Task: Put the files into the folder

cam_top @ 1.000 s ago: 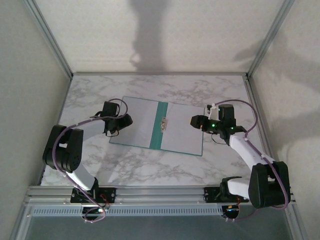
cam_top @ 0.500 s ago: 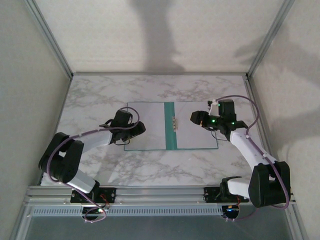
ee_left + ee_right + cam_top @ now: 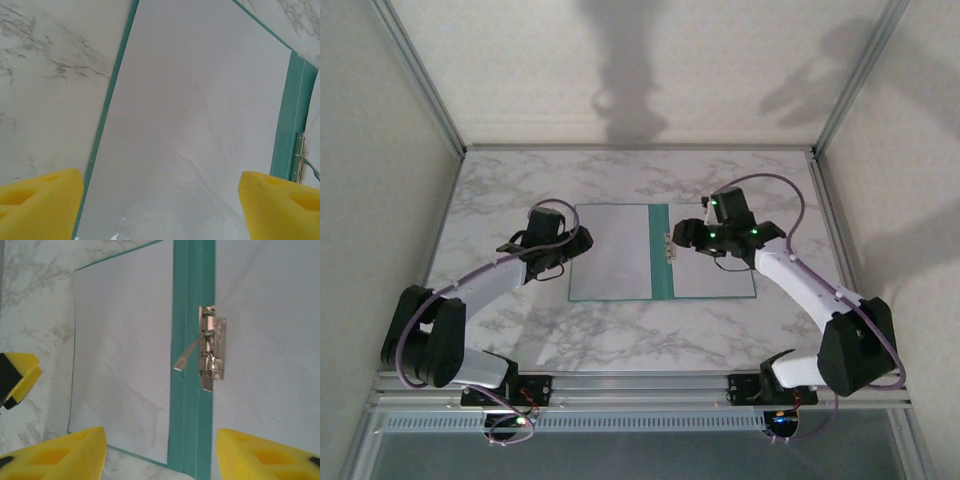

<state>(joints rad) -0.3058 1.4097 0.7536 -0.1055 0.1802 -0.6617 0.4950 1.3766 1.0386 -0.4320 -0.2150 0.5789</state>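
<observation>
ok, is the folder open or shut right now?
Open, lying flat: the folder has both leaves spread either side of its teal spine, white sheets on them, clip exposed.

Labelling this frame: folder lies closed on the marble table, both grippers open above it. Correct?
No: the folder lies open, not closed. The right wrist view shows the metal clip at its fold, exposed between two spread leaves. It does lie on the marble table, with the left gripper and right gripper both open above it.

A grey-veined white marble desk lies beneath the fingers; beyond them, plain cream walls between silver aluminium frame posts carry soft grey shadows.
</observation>
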